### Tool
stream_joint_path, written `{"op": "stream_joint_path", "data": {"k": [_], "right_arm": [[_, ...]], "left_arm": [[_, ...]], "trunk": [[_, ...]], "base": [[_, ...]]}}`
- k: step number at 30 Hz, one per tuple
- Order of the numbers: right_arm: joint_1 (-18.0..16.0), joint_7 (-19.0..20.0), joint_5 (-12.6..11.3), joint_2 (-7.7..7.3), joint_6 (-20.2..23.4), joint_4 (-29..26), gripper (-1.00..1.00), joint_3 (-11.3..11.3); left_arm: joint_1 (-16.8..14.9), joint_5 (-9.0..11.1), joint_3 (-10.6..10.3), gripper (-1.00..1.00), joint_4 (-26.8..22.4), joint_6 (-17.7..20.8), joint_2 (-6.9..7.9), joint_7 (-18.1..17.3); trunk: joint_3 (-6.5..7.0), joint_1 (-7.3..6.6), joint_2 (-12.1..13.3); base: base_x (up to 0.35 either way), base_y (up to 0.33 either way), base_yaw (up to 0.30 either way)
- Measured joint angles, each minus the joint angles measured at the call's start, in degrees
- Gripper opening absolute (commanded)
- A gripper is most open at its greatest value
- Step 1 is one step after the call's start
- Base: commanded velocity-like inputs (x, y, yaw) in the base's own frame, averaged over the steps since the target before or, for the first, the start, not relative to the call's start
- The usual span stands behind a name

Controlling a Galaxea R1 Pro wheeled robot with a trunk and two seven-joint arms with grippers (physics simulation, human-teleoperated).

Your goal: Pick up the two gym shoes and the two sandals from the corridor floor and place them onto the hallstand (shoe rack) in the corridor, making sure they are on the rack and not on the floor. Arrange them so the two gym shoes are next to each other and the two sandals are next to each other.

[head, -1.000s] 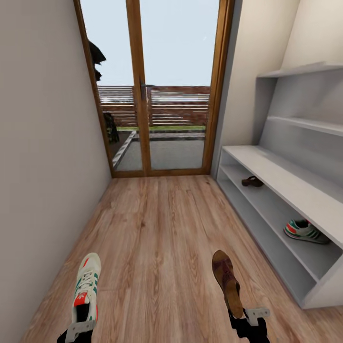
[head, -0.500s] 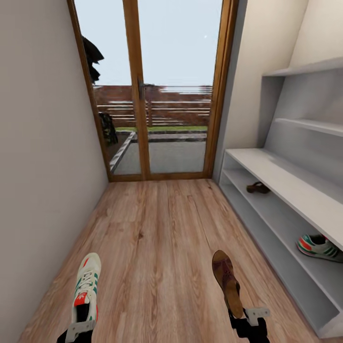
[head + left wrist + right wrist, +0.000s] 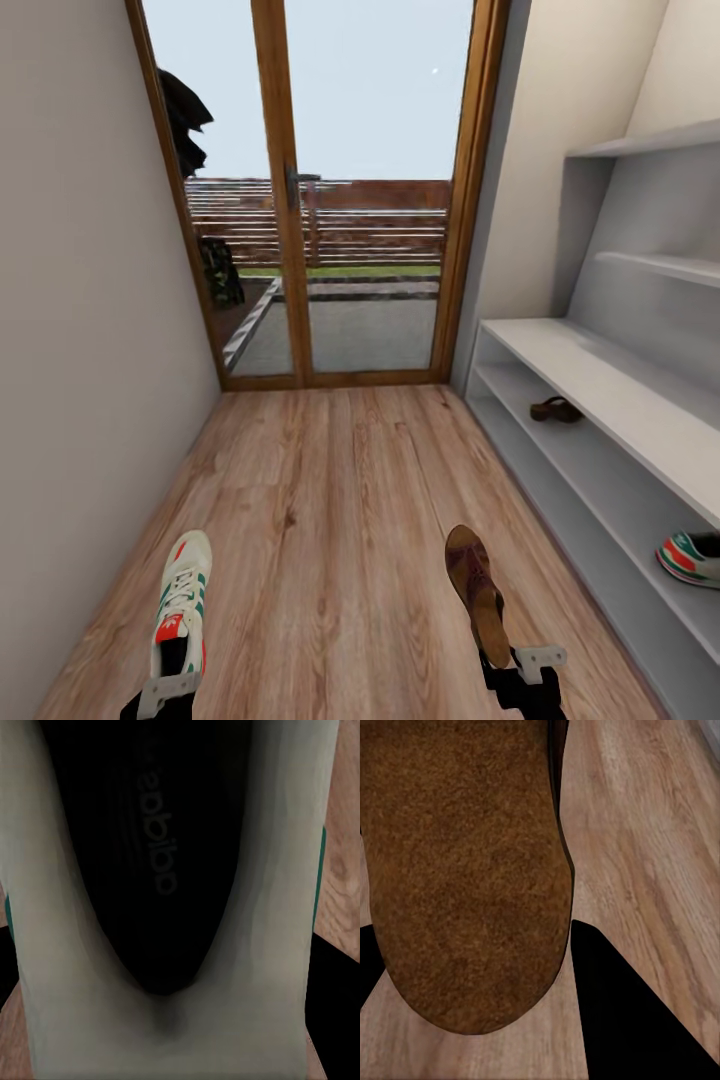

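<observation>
White with green stripes, one gym shoe (image 3: 180,600) is clamped at its heel in the left end effector (image 3: 167,692), above the corridor floor (image 3: 330,500). Further right, the right end effector (image 3: 520,668) is closed on one sandal (image 3: 476,590), likewise off the planks. On the hallstand (image 3: 600,375), the other sandal (image 3: 556,409) and other gym shoe (image 3: 690,558) already sit on a shelf. Judging from this, half is done; each carried shoe needs placing beside its mate.
</observation>
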Motion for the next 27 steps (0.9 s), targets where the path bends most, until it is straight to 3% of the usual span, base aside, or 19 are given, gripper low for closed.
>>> {"op": "stream_joint_path", "data": {"k": [27], "right_arm": [[0.0,0.0,0.0,-0.03,0.0,-0.1,-1.00,0.0]], "left_arm": [[0.0,0.0,0.0,-1.00,0.0,0.0,0.00,0.0]], "trunk": [[0.00,0.00,0.0]], "base": [[0.337,0.006,0.000]]}}
